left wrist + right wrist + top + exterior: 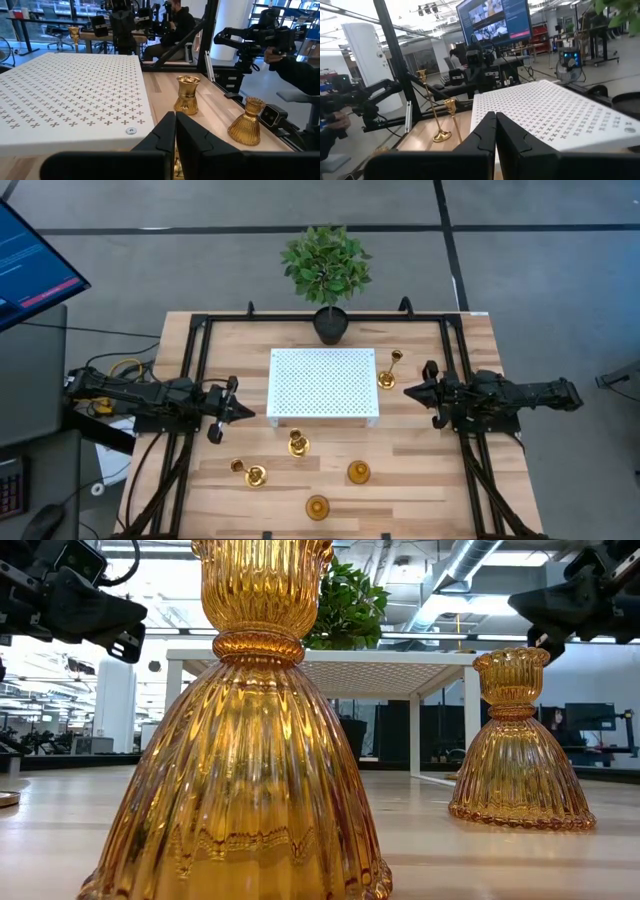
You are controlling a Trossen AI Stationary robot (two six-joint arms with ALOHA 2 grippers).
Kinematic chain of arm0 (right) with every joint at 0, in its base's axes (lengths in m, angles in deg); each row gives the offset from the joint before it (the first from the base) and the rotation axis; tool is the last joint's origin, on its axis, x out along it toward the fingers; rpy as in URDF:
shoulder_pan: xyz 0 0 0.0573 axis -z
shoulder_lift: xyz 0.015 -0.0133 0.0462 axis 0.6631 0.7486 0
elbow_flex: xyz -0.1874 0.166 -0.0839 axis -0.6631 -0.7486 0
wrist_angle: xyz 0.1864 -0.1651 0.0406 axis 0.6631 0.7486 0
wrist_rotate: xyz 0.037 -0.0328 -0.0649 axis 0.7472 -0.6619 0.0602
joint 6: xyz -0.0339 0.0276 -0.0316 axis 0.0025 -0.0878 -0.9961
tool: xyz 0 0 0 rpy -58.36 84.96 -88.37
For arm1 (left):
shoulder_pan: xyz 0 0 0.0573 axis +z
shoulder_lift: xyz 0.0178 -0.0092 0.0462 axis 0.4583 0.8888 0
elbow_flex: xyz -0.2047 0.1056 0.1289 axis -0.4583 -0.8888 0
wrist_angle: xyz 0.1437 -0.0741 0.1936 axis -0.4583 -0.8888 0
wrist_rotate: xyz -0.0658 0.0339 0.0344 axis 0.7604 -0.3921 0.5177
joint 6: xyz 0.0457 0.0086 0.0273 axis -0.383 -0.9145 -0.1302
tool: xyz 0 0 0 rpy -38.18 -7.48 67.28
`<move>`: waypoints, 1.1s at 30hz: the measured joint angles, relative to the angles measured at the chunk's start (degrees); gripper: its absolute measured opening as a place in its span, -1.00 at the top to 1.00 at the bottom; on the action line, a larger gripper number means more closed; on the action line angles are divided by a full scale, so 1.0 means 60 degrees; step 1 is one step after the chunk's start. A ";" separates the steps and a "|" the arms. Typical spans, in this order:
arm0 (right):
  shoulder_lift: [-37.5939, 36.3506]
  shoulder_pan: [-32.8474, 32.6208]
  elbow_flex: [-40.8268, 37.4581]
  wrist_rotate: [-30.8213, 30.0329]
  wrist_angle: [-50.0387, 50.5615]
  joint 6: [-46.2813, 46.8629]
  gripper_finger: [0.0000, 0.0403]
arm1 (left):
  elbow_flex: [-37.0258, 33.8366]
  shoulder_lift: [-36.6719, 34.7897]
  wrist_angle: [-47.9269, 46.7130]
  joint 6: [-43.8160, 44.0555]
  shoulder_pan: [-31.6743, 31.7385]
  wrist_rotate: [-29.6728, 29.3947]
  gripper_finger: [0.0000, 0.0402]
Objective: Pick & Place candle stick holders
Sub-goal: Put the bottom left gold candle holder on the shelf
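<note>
Five shiny gold candle stick holders stand on their round bases on the wooden table. A tall thin-stemmed one [388, 370] stands by the right side of a white perforated platform [322, 385]; it also shows in the left wrist view. Short ones stand nearer the front edge [297, 443], [252, 473], [358, 472], [317, 507]; two ribbed bell-shaped ones fill the low view [250, 740], [515, 750]. My left gripper [240, 412] hovers left of the platform, shut and empty. My right gripper [410, 390] hovers right of the platform near the tall holder, shut and empty.
A potted green plant [325, 280] stands at the table's far edge behind the platform. Black frame rails [190, 380] run along both sides of the table. A monitor [30, 260] stands off the table at the left. People sit in the room beyond [175, 25].
</note>
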 joint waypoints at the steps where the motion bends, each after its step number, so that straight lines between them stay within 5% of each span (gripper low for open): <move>1: 0.0003 -0.0010 0.0000 0.0001 0.0004 -0.0019 1.00 | 0.0000 0.0000 0.0014 0.0012 0.0000 -0.0001 0.94; 13: 0.0004 -0.0707 0.0025 -0.0109 0.0128 -0.0123 1.00 | 0.0000 0.0000 0.0053 0.0012 0.0000 -0.0004 0.94; 27: 0.0650 -0.1560 0.0047 -0.2982 0.0475 -0.0205 1.00 | 0.0000 0.0000 0.0053 -0.0012 -0.0002 -0.0002 0.94; 33: 0.2006 -0.2375 0.0058 -0.3611 -0.1040 -0.0235 1.00 | 0.0000 0.0000 0.0053 -0.0012 0.0000 0.0000 0.94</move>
